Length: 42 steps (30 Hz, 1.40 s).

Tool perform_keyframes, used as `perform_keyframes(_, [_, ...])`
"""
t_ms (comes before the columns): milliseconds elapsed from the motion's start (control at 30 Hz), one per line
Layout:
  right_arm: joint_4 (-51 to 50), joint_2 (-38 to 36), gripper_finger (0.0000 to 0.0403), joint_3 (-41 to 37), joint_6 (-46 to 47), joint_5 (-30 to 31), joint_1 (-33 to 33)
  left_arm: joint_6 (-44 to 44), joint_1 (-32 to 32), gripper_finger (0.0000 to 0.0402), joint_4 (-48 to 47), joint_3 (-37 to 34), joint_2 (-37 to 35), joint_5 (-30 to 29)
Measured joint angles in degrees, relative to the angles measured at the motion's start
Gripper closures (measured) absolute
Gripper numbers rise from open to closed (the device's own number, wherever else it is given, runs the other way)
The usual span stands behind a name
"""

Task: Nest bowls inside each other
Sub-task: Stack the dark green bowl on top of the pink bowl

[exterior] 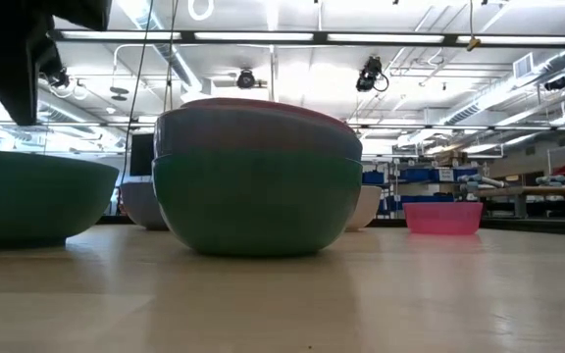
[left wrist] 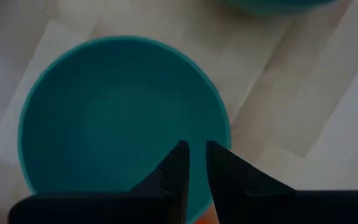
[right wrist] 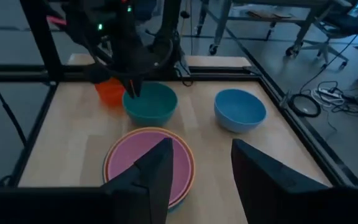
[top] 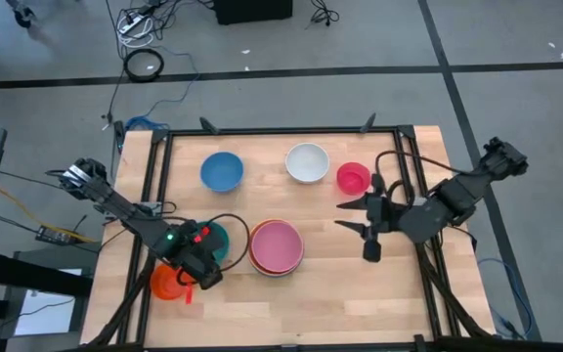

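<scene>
**Bowl nesting partly done: one stack built, four bowls loose, one at the left arm**

Nearest the front edge of the table (top: 301,318), on the left, the left gripper (left wrist: 196,163) hangs over the near rim of the teal bowl (left wrist: 123,118), its fingers drawn close together with only a thin gap between them. Whether they pinch the rim or merely hover above it cannot be told. Just beside the teal bowl, towards the front left corner, sits an orange bowl (top: 167,283), partly hidden under the arm.

To the right of the teal bowl, near the table's middle, stands the stack (top: 277,246): a pink bowl on top, an orange rim showing around it, and, in the low view, a green bowl (exterior: 253,206) at the bottom. How many bowls it holds in all cannot be told.

Further right, the right gripper (top: 350,214) hovers above bare table with its fingers spread apart, holding nothing.

Along the far side lie three single bowls in a row: a blue bowl (top: 222,171), a white bowl (top: 307,162) and a small red-pink bowl (top: 353,177).

By my judgement the job is somewhere around halfway: the teal, orange, blue, white and red-pink bowls all remain to be nested.
</scene>
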Motion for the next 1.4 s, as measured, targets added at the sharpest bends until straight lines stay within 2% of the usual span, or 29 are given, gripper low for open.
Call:
perform_keyframes(433, [-1.6, 5.2, 0.0249, 0.0, 0.0, -0.5, -0.6, -0.7, 0.0, 0.0338, 5.6, -0.5, 0.0, 7.4])
perform_keyframes(600, [-1.7, 5.2, 0.0245, 0.0, 0.1, -0.5, -0.6, -0.5, 0.0, 0.0313, 9.2, -0.5, 0.0, 9.5])
perform_keyframes(833, [-1.7, 5.2, 0.0245, 0.0, 0.1, -0.5, -0.4, -0.9, 0.0, 0.0253, 10.2, -3.4, 1.0, 8.9])
perform_keyframes(967, [-1.7, 5.2, 0.0245, 0.0, 0.2, -0.4, 0.1, -2.1, 0.1, 0.0245, 9.6, -5.3, 2.2, 9.5])
perform_keyframes(1167, [-1.7, 5.2, 0.0245, 0.0, 0.5, -0.3, 0.2, -2.2, 0.1, 0.0245, 9.6, -7.0, 4.1, 7.4])
perform_keyframes(1267, [-1.7, 5.2, 0.0245, 0.0, 0.5, -0.3, 0.2, -2.0, 0.1, 0.0265, 9.5, -8.0, 5.2, 7.5])
perform_keyframes(1333, [-1.7, 5.2, 0.0245, 0.0, 0.5, -0.3, 0.2, -2.0, 0.1, 0.0303, 10.1, -8.6, 5.5, 8.4])
perform_keyframes(1400, [-1.7, 5.2, 0.0245, 0.0, 0.5, -0.3, 0.2, -1.5, 0.1, 0.0356, 11.5, -9.1, 5.6, 9.1])
